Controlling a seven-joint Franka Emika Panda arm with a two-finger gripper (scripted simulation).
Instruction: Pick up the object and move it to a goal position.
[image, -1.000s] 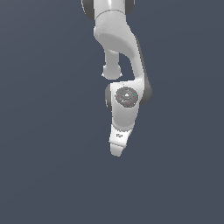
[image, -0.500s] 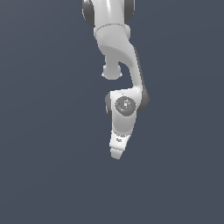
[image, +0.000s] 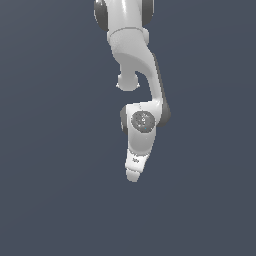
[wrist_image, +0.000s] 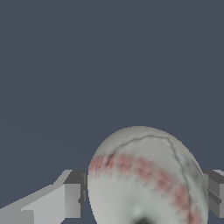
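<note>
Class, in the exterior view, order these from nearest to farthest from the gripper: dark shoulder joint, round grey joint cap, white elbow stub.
1. round grey joint cap, just above the gripper
2. white elbow stub, higher up
3. dark shoulder joint, at the top edge
The ball shows only in the wrist view.

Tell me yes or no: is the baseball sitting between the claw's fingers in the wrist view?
Yes, the baseball sits between the two fingers.

Exterior view faces the arm (image: 142, 100); wrist view looks past jaws.
</note>
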